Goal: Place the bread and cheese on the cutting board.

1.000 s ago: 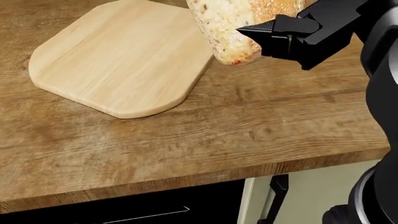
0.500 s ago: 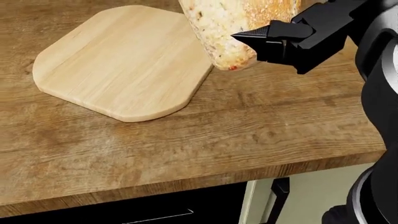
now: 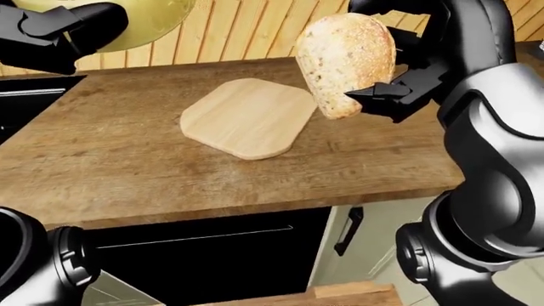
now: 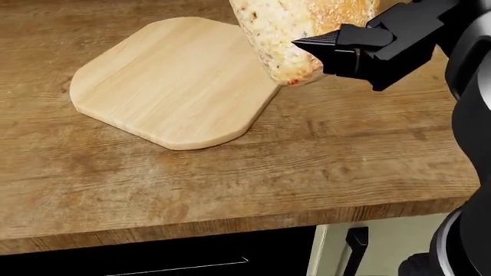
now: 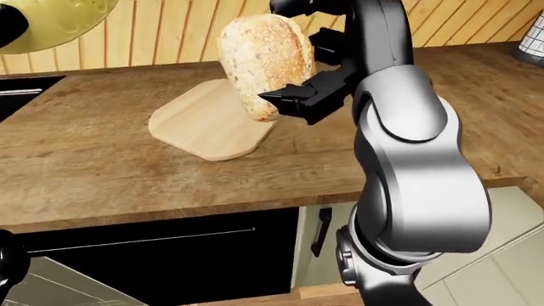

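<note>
My right hand [image 3: 384,95] is shut on a big crusty bread loaf [image 3: 344,64] and holds it upright in the air, well above the counter. In the head view the loaf's lower end [image 4: 288,63] hangs over the right edge of the pale wooden cutting board [image 4: 168,80], which lies flat and bare on the wooden counter [image 4: 345,155]. At the top left of the left-eye view, my left hand [image 3: 64,29] grips a yellow round cheese [image 3: 140,25], raised high and to the left of the board.
The counter's near edge [image 3: 255,213] runs above a dark oven front [image 3: 196,255] and a pale cabinet door with a black handle [image 3: 347,231]. A black surface [image 3: 25,95] is set into the counter at left. A wooden slat wall [image 3: 247,32] stands behind.
The head view has shifted, so the board now sits further right and lower in the picture. The loaf in my right hand now hangs closer over the board's right edge.
</note>
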`<state>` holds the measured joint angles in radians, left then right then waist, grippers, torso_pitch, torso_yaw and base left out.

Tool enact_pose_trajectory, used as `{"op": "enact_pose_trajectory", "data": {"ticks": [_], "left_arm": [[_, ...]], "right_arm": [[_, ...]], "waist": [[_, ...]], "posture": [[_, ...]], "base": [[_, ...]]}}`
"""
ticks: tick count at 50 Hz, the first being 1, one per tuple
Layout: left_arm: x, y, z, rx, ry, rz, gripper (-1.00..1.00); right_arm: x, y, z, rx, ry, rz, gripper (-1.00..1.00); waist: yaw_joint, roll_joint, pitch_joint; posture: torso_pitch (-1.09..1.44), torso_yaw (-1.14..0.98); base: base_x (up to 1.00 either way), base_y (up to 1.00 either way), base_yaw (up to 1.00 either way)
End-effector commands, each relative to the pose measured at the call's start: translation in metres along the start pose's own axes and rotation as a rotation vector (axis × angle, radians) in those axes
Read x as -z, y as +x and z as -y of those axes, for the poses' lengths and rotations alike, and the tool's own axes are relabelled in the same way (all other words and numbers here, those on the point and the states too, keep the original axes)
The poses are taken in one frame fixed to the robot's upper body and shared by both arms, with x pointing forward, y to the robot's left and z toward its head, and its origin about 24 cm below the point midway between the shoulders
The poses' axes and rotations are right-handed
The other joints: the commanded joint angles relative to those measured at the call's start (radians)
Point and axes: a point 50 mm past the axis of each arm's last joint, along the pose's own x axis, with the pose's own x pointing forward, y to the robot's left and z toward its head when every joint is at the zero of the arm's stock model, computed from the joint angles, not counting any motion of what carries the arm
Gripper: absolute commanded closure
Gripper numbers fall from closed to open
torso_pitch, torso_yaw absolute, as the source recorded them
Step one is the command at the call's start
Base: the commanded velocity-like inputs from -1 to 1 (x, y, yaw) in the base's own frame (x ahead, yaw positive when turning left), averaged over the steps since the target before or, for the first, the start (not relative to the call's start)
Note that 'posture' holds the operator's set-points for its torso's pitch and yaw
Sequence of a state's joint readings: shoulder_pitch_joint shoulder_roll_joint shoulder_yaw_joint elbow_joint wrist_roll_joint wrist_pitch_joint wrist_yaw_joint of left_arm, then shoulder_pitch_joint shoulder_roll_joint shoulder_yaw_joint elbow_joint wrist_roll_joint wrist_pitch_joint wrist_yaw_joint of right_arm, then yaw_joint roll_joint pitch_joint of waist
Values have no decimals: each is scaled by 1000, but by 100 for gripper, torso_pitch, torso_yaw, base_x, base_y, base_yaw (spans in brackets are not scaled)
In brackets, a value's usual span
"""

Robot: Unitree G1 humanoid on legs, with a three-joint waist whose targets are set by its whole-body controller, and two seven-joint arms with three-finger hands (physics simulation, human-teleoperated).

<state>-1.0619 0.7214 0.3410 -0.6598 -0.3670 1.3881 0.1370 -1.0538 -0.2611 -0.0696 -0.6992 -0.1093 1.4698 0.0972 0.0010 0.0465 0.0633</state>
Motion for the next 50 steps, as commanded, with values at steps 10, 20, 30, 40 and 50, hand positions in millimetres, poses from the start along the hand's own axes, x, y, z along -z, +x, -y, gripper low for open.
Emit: {"op": "enact_pose_trajectory", "data": {"ticks": [10, 20, 30, 40, 50], "left_arm": [[-10, -1, -9, -60, -10, 59, 100], [-10, -2, -8, -57, -10, 59, 100], [-9, -2, -7, -53, -9, 59, 100], [-9, -3, -6, -49, -10, 56, 100], [-10, -2, -6, -49, -9, 60, 100]], "right_arm": [[-11, -1, -1, -7, 1, 64, 100], [-12, -2, -1, -7, -2, 68, 100], [-11, -1, 2, 19, 29, 74, 100], [-11, -1, 2, 20, 25, 67, 100], [-12, -1, 2, 15, 20, 70, 100]], "waist": [[14, -63, -19], [1, -7, -15], [-5, -50, 14], [-2, -21, -32], [-6, -29, -14]], "posture": [[0, 0], [0, 0], [0, 0], [0, 0], [0, 0]], "base": [[0, 0, 34], [0, 0, 40], [0, 0, 8], [2, 0, 0], [23, 0, 0]]}}
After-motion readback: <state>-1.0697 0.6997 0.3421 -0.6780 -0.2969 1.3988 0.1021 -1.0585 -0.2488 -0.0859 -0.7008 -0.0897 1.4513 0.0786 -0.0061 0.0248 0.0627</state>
